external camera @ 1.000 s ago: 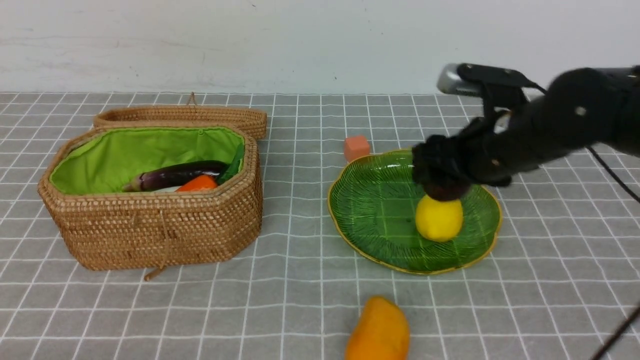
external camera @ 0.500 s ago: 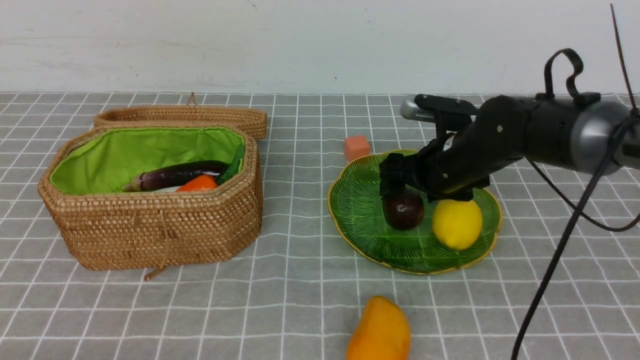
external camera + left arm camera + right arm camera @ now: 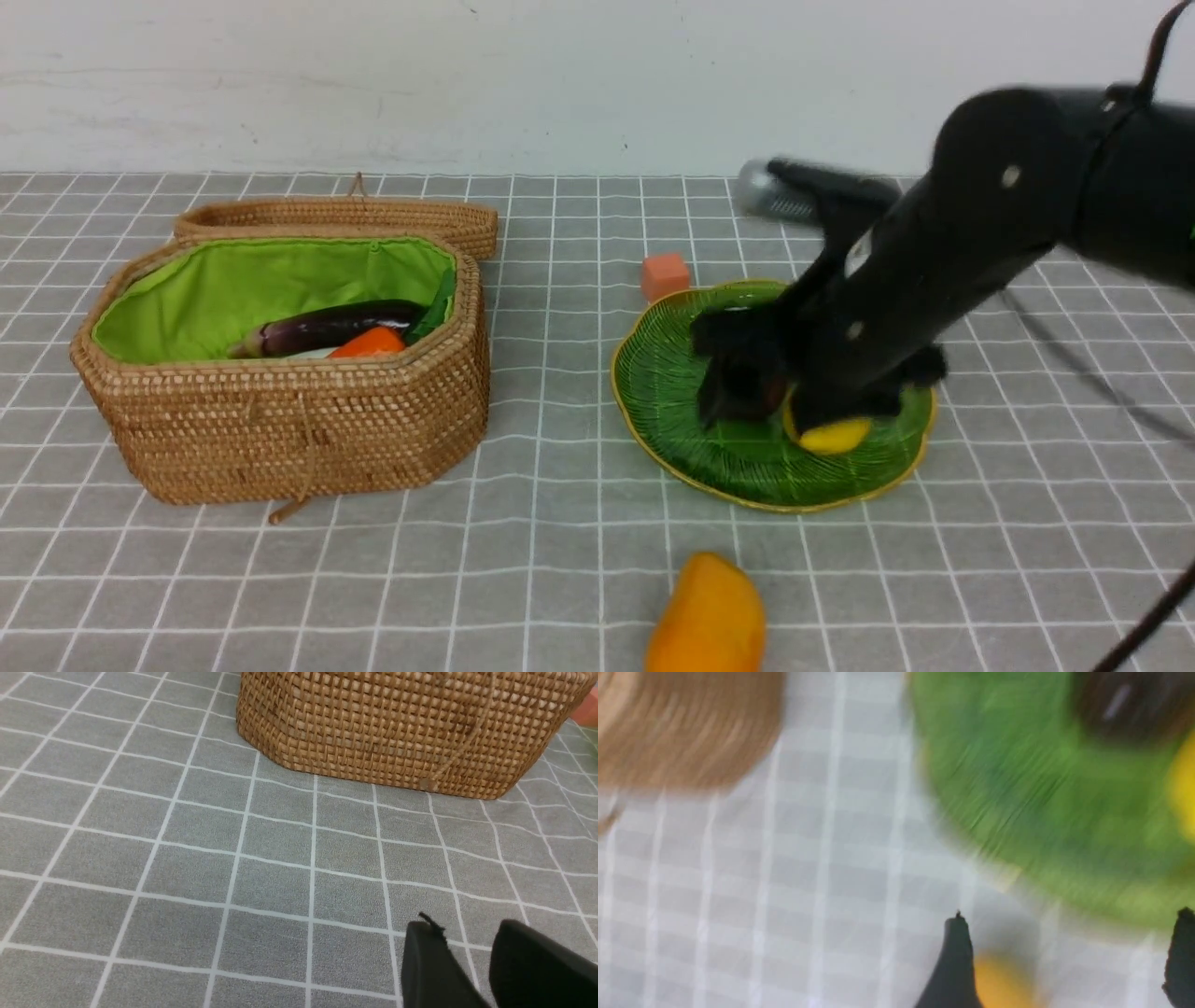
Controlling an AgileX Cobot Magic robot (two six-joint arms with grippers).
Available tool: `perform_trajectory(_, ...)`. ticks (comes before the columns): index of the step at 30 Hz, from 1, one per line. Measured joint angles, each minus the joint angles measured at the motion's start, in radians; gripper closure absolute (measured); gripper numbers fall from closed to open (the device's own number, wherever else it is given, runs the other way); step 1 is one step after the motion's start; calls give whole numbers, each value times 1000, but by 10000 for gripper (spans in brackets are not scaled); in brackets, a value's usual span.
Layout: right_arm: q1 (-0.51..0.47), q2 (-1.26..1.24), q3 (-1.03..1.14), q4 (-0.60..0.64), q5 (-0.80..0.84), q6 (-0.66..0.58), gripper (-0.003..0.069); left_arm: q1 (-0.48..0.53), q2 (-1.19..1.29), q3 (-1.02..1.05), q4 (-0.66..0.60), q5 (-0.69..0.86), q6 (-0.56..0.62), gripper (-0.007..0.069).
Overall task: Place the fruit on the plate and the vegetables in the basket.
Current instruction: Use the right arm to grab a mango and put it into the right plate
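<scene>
R gripper (image 3: 1064, 952) spread wide, empty, above plate (image 3: 672, 411). Lemon (image 3: 831, 436) & maroon fruit (image 3: 747, 392) on plate, partly hidden by arm. Mango (image 3: 707, 616) on cloth, near edge. L gripper (image 3: 472, 970) slightly apart, empty, beside basket (image 3: 299, 429); eggplant (image 3: 327, 327), carrot (image 3: 369, 343) inside.

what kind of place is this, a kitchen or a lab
Likely a lab test bench, not a kitchen: a grid-patterned grey cloth under a bare white wall, toy produce like the mango, and a robot arm.

Woven rattan basket (image 3: 280, 411), green cloth lining (image 3: 243, 289).
</scene>
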State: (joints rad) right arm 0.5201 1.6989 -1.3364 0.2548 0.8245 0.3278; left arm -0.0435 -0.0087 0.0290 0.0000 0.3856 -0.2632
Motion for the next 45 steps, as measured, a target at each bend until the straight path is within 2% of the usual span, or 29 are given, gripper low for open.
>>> perform_trajectory(3, 110, -15, 94, 2, 13, 122, 107, 0, 0, 0, 0, 0, 0, 420)
perform_trajectory(7, 191, -15, 173, -11, -10, 221, 107, 0, 0, 0, 0, 0, 0, 415)
perform_trajectory(14, 208, 12, 218, -66, -71, 292, 107, 0, 0, 0, 0, 0, 0, 410)
perform_trajectory(25, 208, 102, 211, -58, -137, 295, 102, 0, 0, 0, 0, 0, 0, 407)
perform_trajectory(33, 208, 89, 212, -59, -142, 188, 108, 0, 0, 0, 0, 0, 0, 400)
perform_trajectory(37, 204, 63, 217, -78, -134, 172, 108, 0, 0, 0, 0, 0, 0, 396)
perform_trajectory(39, 188, 31, 213, -82, -128, 168, 108, 0, 0, 0, 0, 0, 0, 396)
perform_trajectory(45, 31, -15, 118, -97, -89, 95, 108, 0, 0, 0, 0, 0, 0, 392)
